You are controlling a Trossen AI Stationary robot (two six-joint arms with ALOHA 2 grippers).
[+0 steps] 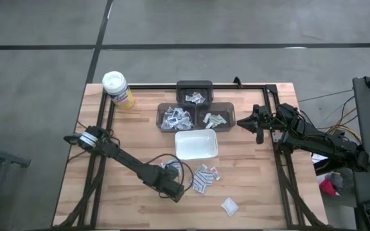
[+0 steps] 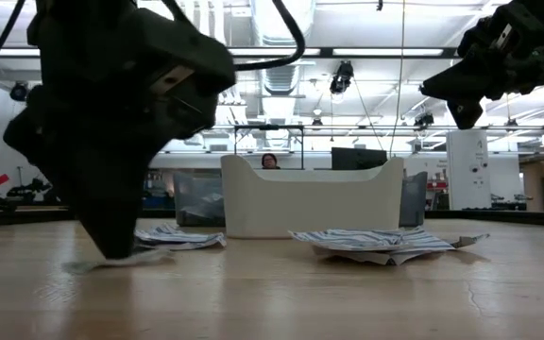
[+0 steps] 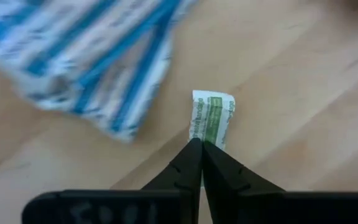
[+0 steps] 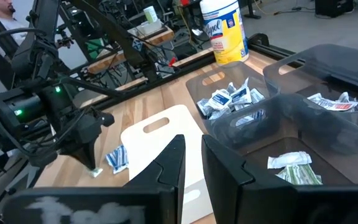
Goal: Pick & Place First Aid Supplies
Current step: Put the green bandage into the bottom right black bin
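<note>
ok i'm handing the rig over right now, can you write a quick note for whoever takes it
Left gripper: down at the table near its front, fingers closed on a small green-printed packet.
Right gripper: waiting in the air at the table's right side, beside the bins; holds nothing.
Supplies: sorted packets lie in three dark bins behind the white tray. A loose pile of blue-striped packets sits in front of the tray, with one separate packet nearer the front edge.
Done: some packets binned; the tray looks empty.
Left: lift and place the pinched packet, then clear the loose ones.
</note>
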